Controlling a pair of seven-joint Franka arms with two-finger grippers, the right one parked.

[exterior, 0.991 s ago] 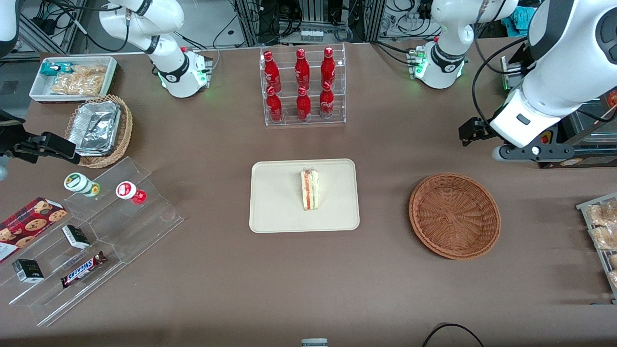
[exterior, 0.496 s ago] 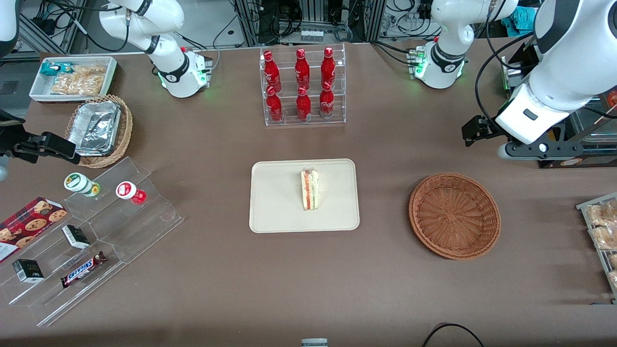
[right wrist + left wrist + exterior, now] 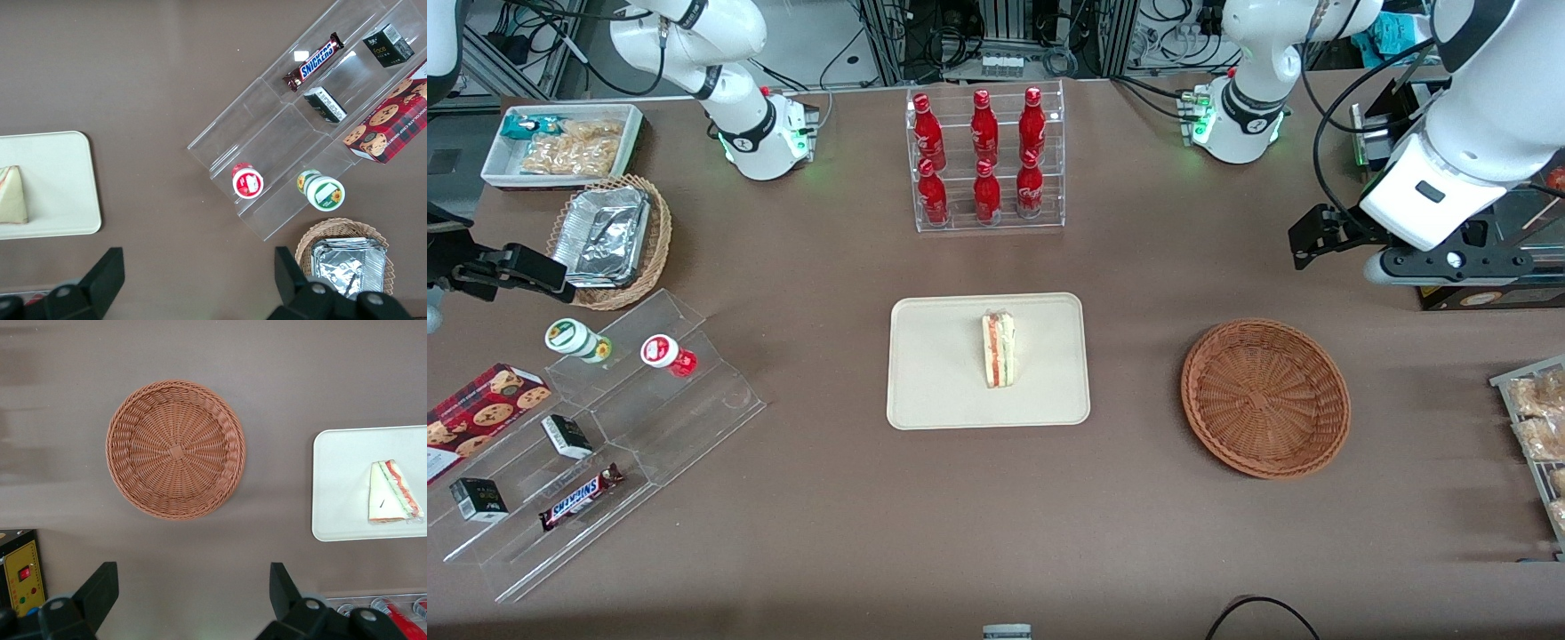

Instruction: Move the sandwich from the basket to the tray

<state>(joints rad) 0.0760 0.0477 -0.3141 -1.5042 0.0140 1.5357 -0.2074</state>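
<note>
The sandwich (image 3: 999, 348) stands on its edge on the cream tray (image 3: 934, 373), its pink and green filling facing up; it also shows in the left wrist view, sandwich (image 3: 393, 492) on tray (image 3: 340, 487). The reddish-brown basket (image 3: 1265, 397) sits beside the tray toward the working arm's end and holds nothing, as the basket (image 3: 175, 449) shows from above. The left arm's gripper (image 3: 1305, 240) hangs open and holding nothing, high above the table, farther from the front camera than the basket. Its fingers (image 3: 100, 587) stand wide apart over bare table.
A clear rack of red bottles (image 3: 985, 160) stands farther back than the tray. Toward the parked arm's end are a stepped acrylic stand (image 3: 605, 444) with snacks, a tan basket of foil trays (image 3: 609, 236) and a white snack bin (image 3: 560, 147). Packed pastries (image 3: 1538, 418) lie at the working arm's end.
The left arm has drawn its open gripper a little higher and toward the working arm's end of the table. Sandwich, tray and basket have not moved.
</note>
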